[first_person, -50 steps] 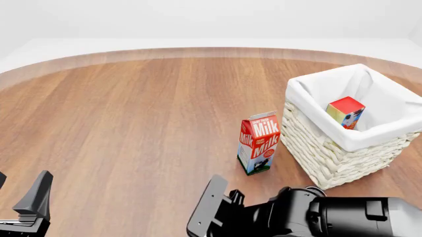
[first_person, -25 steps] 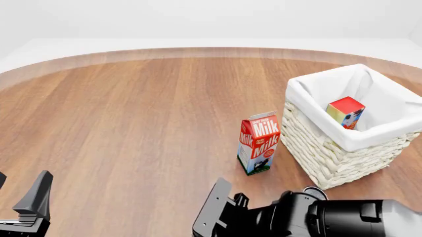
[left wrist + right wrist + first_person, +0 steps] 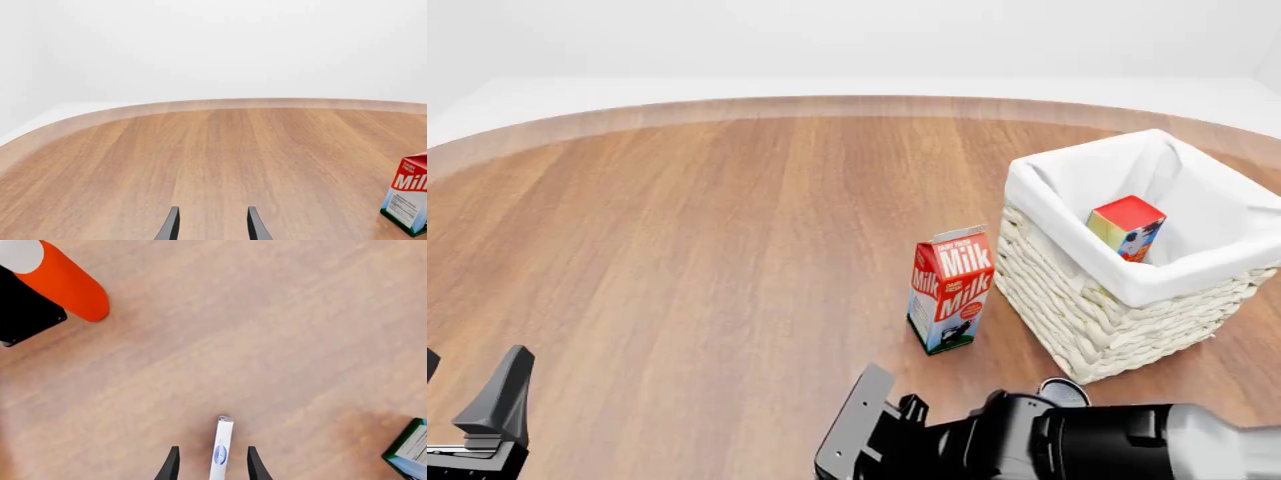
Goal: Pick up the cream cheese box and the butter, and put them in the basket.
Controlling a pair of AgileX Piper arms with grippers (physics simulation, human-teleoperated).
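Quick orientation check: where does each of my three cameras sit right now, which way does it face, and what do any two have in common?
Front view: high behind the arms, facing forward and down at the milk carton, basket with butter; both arms at the bottom edge.
Left wrist view: low, looking across the table; left gripper fingertips show.
Right wrist view: pointing down at a thin whitish box between the right gripper fingertips.
Shared: the milk carton appears in all three.
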